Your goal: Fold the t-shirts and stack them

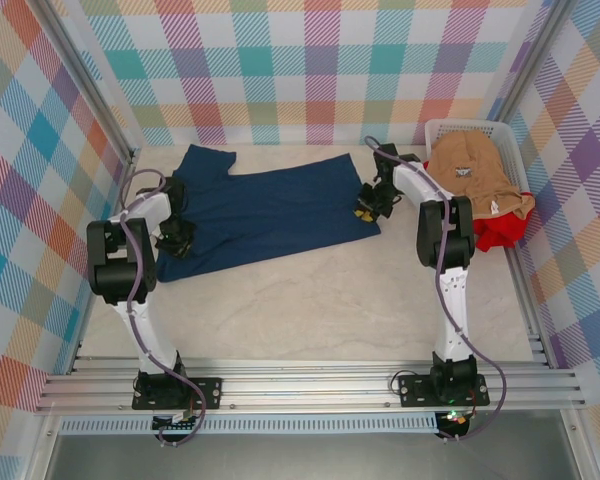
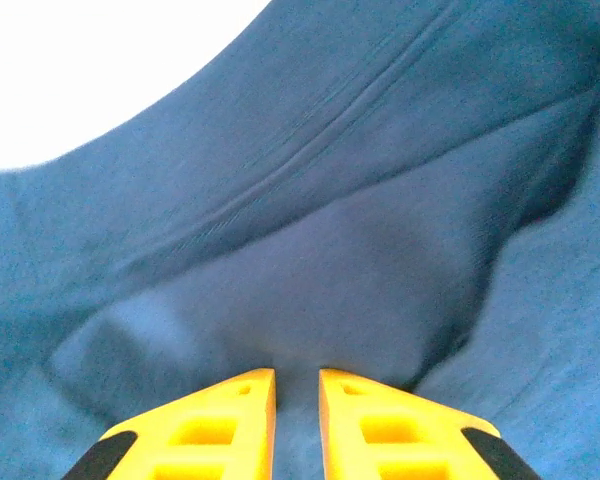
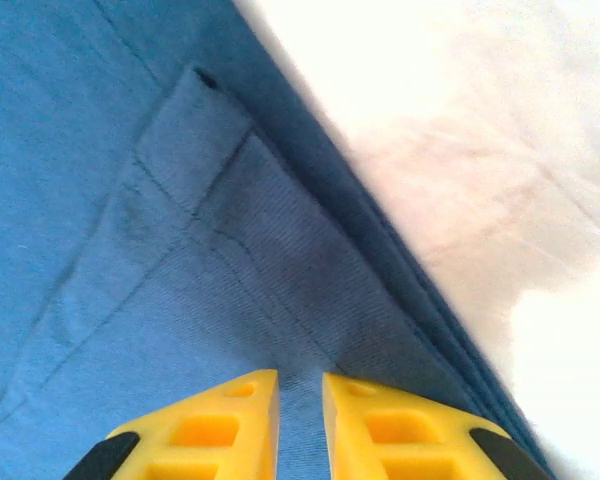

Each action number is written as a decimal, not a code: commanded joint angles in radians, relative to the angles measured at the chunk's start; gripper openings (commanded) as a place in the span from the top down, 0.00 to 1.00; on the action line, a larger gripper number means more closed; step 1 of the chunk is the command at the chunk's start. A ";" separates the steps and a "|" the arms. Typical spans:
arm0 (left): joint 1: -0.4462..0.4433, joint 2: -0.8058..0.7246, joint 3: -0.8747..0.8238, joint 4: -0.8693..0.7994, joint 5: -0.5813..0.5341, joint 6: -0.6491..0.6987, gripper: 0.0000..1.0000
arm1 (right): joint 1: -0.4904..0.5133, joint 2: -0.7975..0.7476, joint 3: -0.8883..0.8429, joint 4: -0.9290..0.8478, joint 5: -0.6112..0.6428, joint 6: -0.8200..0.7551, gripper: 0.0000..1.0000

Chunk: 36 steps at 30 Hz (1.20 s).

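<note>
1. Navy t-shirt lies spread out on your table, toward the back wall.
2. Your left claw is partly open over the cloth near its left edge.
3. Your right claw is partly open near its right hem corner.

Red shirt mostly hidden under tan shirt, navy shirt blurred in left wrist view, left gripper and right gripper cut off at the lower edge, whether either pinches the shirt unclear
</note>
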 commanded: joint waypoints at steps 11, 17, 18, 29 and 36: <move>-0.183 -0.027 -0.114 -0.022 0.069 0.106 0.83 | -0.070 -0.284 -0.488 -0.176 0.205 0.103 0.81; -0.299 -0.047 -0.098 -0.083 0.074 0.066 0.81 | -0.119 -0.389 -0.659 -0.130 0.233 0.129 0.80; -0.298 -0.074 -0.100 -0.093 0.048 0.058 0.78 | -0.122 -0.388 -0.653 -0.131 0.237 0.123 0.79; -0.191 -0.302 -0.190 -0.177 0.015 0.286 0.54 | -0.126 -0.347 -0.564 -0.150 0.257 0.061 0.79; -0.178 -0.287 -0.273 -0.055 0.041 0.443 0.57 | -0.125 -0.340 -0.555 -0.148 0.248 0.050 0.79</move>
